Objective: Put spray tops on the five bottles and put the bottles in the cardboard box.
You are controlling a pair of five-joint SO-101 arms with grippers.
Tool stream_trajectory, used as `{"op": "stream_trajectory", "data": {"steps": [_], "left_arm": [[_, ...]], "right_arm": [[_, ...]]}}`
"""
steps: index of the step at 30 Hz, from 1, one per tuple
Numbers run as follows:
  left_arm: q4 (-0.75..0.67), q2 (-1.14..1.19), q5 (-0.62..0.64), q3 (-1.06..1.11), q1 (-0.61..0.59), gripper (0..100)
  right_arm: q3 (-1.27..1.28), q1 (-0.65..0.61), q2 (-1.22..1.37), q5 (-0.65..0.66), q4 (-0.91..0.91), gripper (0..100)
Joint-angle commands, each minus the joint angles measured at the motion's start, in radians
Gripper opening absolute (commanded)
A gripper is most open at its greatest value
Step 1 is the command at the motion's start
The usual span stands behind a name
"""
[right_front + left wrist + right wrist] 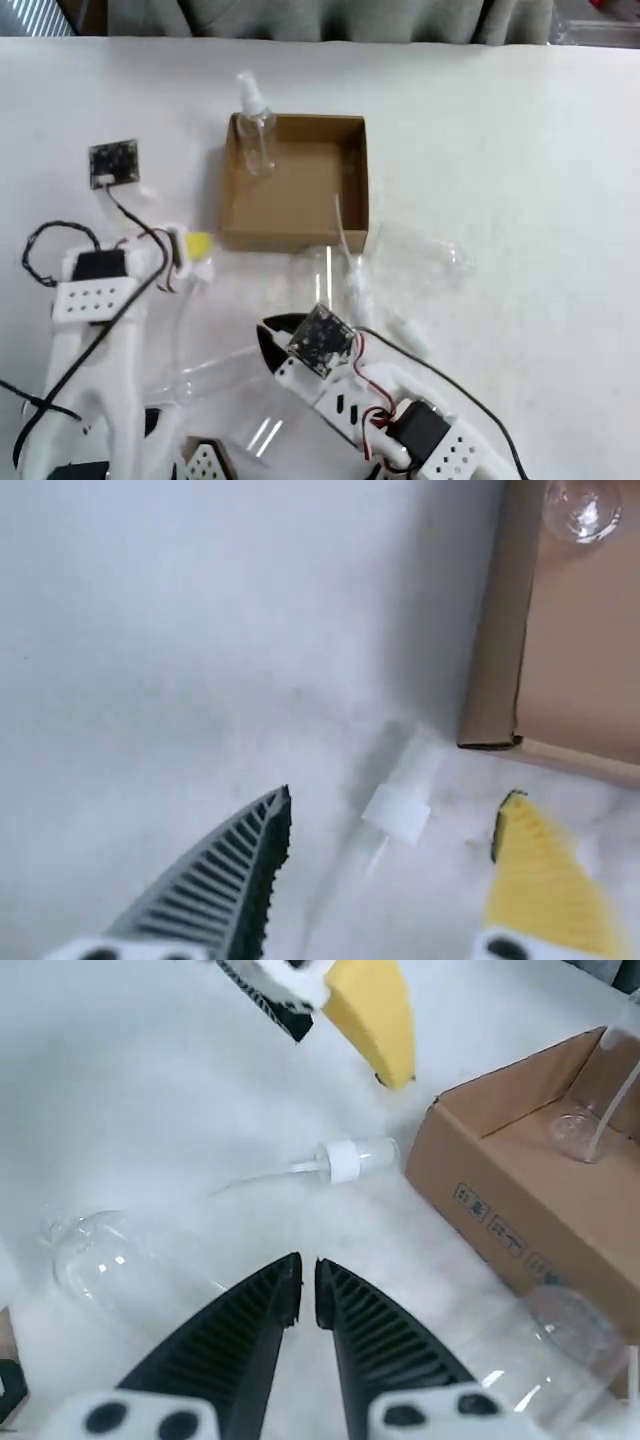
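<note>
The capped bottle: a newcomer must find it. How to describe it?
Find the cardboard box on the white table. In its far left corner stands a clear bottle with a white spray top; the other bottles lie outside the box.

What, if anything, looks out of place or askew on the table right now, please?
Nothing looks spilled or broken. A loose spray top lies on its side on the table beside the cardboard box, and a clear bottle lies flat nearby; one capped bottle stands upright inside the box.
</note>
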Motion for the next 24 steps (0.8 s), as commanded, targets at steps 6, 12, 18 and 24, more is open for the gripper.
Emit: {"op": "stream_trajectory", "data": {"steps": [6,12,18,24], "left_arm": [[0.083,0.001,0.012,-0.224,-0.263,31],[0.132,0.001,0.006,-0.305,-0.357,31],[0.192,0.002,-0.011,-0.396,-0.450,31],[0.256,0.002,-0.057,-0.473,-0.493,31]], "right_arm": [[0.006,-0.047,-0.004,0.032,0.008,1.5],[0.006,-0.179,-0.004,0.037,0.030,1.5],[-0.018,-0.216,-0.004,0.043,0.105,1.5],[-0.037,-0.331,0.045,0.055,0.125,1.5]]}}
